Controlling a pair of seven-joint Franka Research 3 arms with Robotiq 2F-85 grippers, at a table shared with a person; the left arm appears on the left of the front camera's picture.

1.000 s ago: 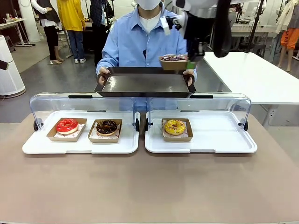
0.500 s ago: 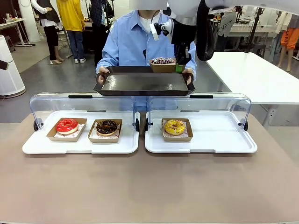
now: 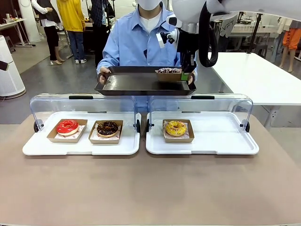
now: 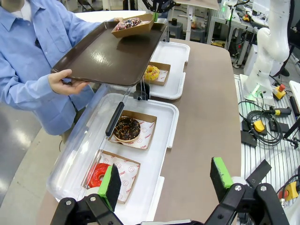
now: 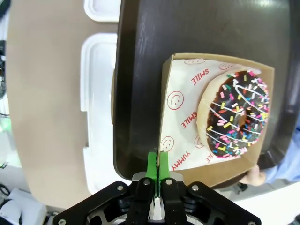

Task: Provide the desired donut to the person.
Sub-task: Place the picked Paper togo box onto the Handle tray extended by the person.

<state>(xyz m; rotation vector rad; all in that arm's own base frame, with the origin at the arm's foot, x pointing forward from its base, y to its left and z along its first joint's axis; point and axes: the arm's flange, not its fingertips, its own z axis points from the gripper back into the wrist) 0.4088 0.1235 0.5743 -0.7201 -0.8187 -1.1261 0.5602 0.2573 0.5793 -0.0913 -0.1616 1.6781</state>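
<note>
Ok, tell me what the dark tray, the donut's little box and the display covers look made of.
The dark tray: likely hard plastic, brown, semi-gloss; it reflects light. The donut box: brown cardboard, matte, with a printed paper liner. The display covers: clear plastic, probably acrylic; see-through with glints.

The scene is lit brightly and evenly from overhead, and only faint, soft shadows are thrown on the table (image 3: 150, 188). A pale sheen is carried by the dark tray (image 3: 141, 84) and the clear lids (image 3: 82, 106). Straight edges are bowed in the right wrist view toward 9 o'clock.
</note>
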